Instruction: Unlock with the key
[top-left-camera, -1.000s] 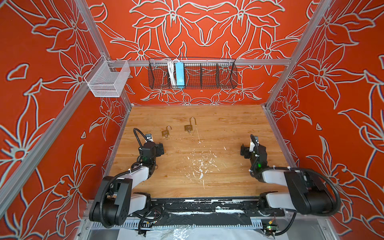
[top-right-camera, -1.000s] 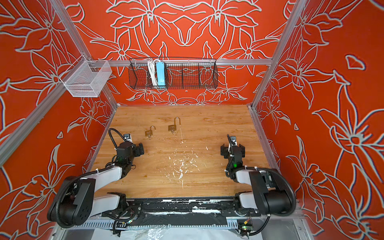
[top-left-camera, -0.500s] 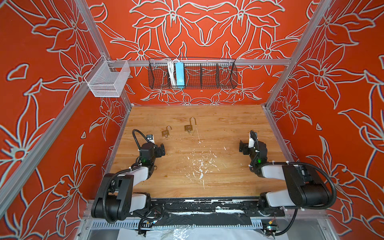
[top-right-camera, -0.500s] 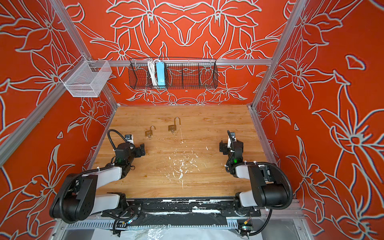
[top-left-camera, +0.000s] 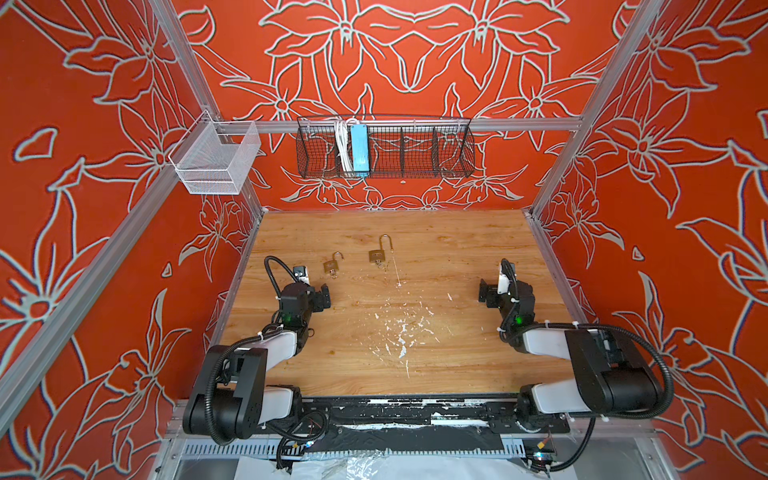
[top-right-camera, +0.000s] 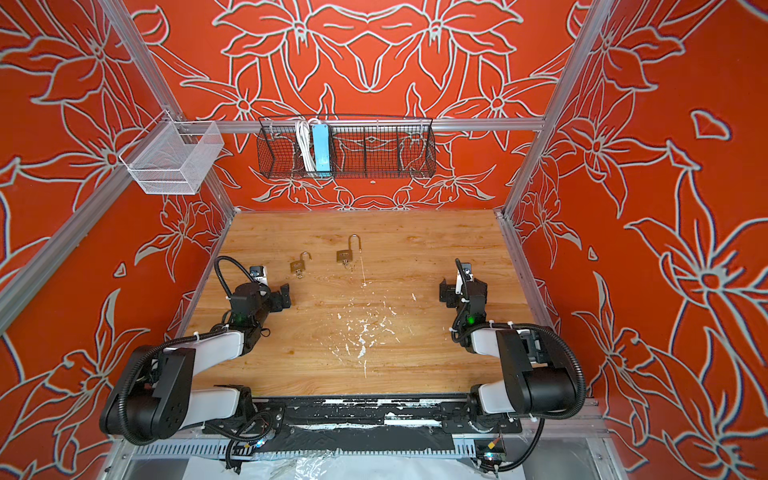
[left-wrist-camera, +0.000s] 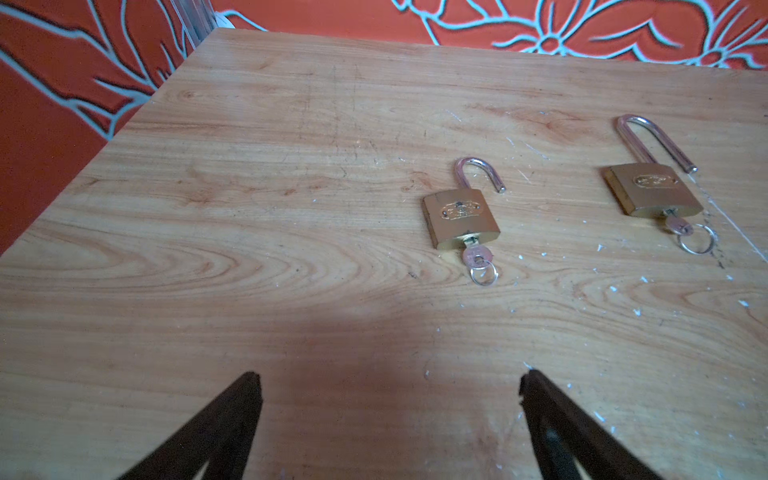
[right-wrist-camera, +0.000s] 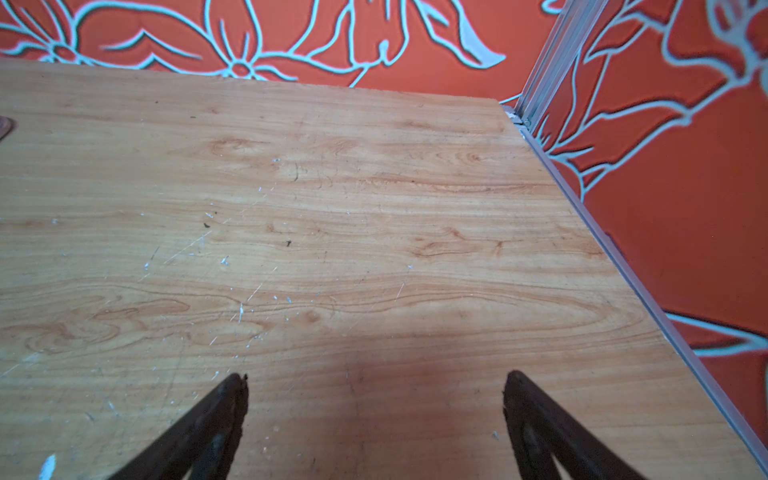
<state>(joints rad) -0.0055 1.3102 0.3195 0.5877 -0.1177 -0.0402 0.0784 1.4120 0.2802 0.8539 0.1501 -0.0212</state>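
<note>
Wood table (top-left-camera: 436, 332) scratched, flecked white at middle. Red floral walls (top-left-camera: 83, 166) on three sides; black basket (top-left-camera: 415, 149) hung at back. Small lock (left-wrist-camera: 460, 218) and long lock (left-wrist-camera: 652, 189) laid apart, left of centre, shackles open, key (left-wrist-camera: 477, 255) seated in each. Left gripper (left-wrist-camera: 390, 375), right gripper (right-wrist-camera: 374, 375) spread wide, nothing held.

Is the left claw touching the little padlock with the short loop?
Apart. The left wrist view shows bare table between the open left claw and the small padlock.
</note>
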